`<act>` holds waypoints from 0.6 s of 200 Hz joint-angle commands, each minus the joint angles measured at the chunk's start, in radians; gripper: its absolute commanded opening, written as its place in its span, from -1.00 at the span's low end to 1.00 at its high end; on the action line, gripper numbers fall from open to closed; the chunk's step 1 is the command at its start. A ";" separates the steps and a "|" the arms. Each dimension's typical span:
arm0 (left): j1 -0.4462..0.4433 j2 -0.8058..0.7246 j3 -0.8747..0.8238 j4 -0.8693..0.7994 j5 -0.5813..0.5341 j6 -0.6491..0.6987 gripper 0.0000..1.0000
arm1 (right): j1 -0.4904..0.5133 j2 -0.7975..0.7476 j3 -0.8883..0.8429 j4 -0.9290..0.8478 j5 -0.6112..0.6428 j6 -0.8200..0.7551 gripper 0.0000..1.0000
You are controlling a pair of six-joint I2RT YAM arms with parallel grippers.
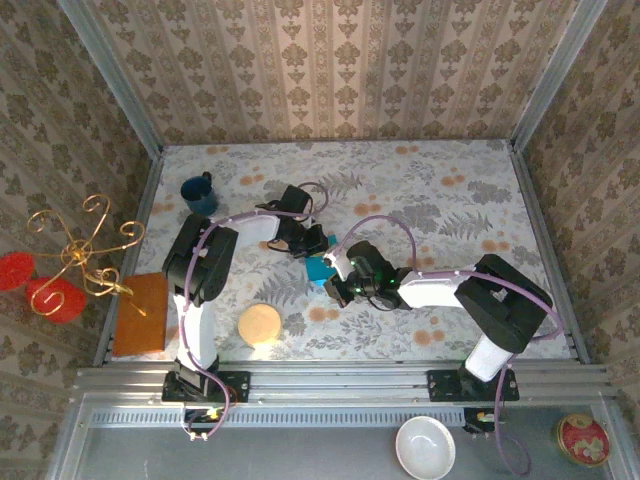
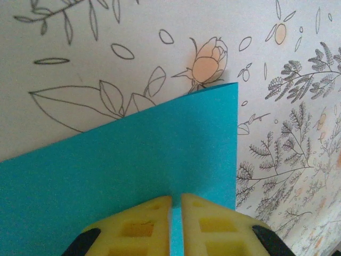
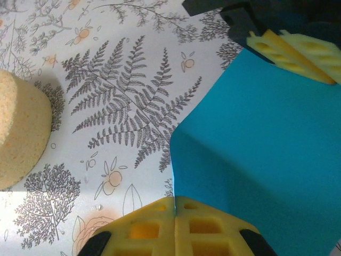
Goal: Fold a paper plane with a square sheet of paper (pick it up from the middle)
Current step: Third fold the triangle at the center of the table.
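Turquoise catches our eye first: the square sheet of paper (image 1: pixel 322 264) sits near the middle of the floral table (image 1: pixel 460 215), caught between the two arms. From above we see the left gripper (image 1: pixel 312 243) on its far-left side and the right gripper (image 1: pixel 336 282) on its near-right side, both touching the sheet. On the left wrist camera, the left gripper (image 2: pixel 176 200) has its yellow pads (image 2: pixel 213 224) drawn almost together with a thin sliver of blue in the slit, so we call that a pinch on the sheet's edge. The paper (image 2: pixel 133 165) spreads away from the pads, one corner reaching a peach flower printed on the cloth. On the right wrist camera, the right gripper (image 3: pixel 175 201) has its pads pressed flush with the sheet's near corner running in between them, so it grips the paper too. The sheet (image 3: pixel 261 133) looks bowed rather than flat, with a soft bend across it, and at its far edge we spot the left gripper (image 3: pixel 298 53) clamped on. Just left of the action lies a tan round sponge (image 3: pixel 16 128) (image 1: pixel 260 323), which the overhead view puts near the left arm's base. A dark blue mug (image 1: pixel 200 194) stands well apart at the far left, and a wooden block (image 1: pixel 140 312) rests on the table's left edge
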 commanded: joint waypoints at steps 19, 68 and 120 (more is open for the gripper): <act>-0.010 0.052 0.022 -0.093 -0.024 0.055 -0.76 | -0.032 0.027 0.043 -0.018 0.069 0.090 -1.00; -0.010 0.062 0.028 -0.096 -0.013 0.069 -0.77 | -0.056 0.057 0.070 -0.055 0.145 0.129 -1.00; -0.010 0.063 0.031 -0.096 -0.009 0.072 -0.77 | -0.059 0.071 0.076 -0.076 0.167 0.159 -1.00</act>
